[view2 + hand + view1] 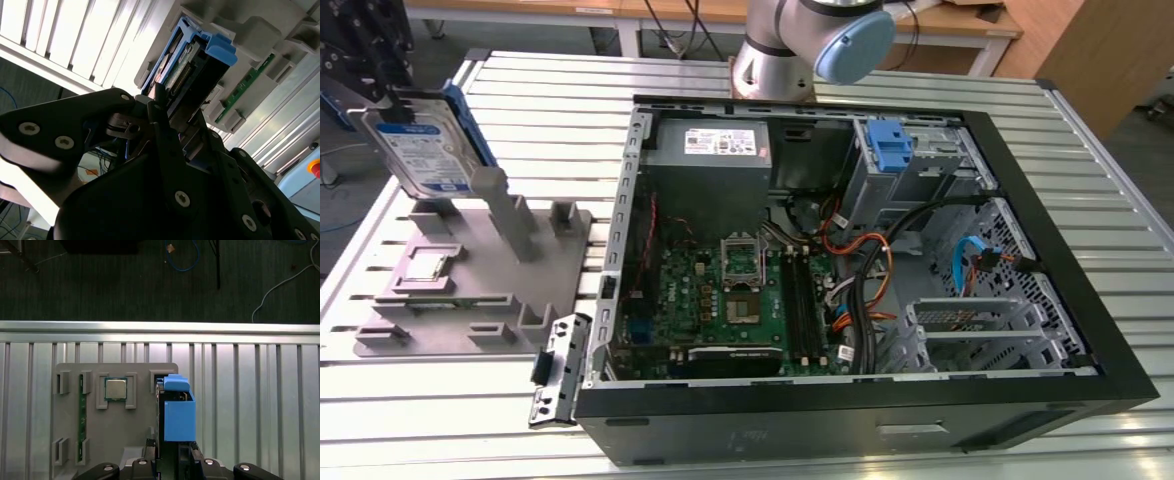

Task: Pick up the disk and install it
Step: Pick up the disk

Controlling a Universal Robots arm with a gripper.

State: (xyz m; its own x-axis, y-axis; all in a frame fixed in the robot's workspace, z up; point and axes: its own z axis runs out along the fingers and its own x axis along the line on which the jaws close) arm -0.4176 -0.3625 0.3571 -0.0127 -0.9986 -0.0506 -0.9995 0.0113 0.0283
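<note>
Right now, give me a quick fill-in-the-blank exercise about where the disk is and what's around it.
1. The disk is edged by a ___ plastic frame.
2. It stands on edge in a grey holder, on the exterior view's ___ of the computer case.
3. The case lies open, showing a motherboard coloured ___.

Missing words: blue; left; green.

Flat silver-grey hard drive: white-and-blue label, blue plastic frame. Grey plastic holder plate. Ribbed silver metal worktop. Black computer case.
</note>
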